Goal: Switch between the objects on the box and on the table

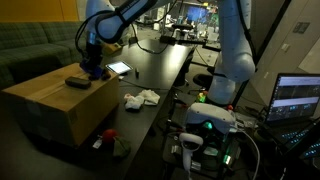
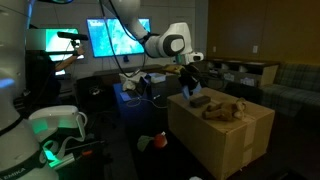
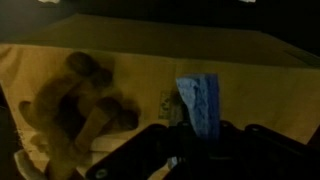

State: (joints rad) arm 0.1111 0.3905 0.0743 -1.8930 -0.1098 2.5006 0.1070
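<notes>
Dim lab space with lit screens at the back, and a long black worktop point(image 1: 165, 62) with a cardboard box point(image 1: 45, 112) standing at one end of it, filling that end corner. On the box lid lies a brown soft toy point(image 2: 226, 108). The gripper point(image 1: 92, 70) hangs directly over the lid, holding a blue cloth. The wrist view is dark and blurred, but the jaws are closed on the fabric. Off the box, a white cloth point(image 1: 140, 98) lies on the worktop near the box's side and toward the long edge that faces the robot base, and a small red-and-green item point(image 1: 112, 140) sits at the foot of the box near that same long edge. Judging by this, the swap is under way: the cloth is in the gripper and the toy is on the lid. The likely trouble is a shallow pinch catching only a fold, so the cloth slides free on the lift. Pressing too low could dent the cardboard. Because the toy lies so near, a trailing cloth corner or a finger could drag it toward the lid's edge and tip it off.
</notes>
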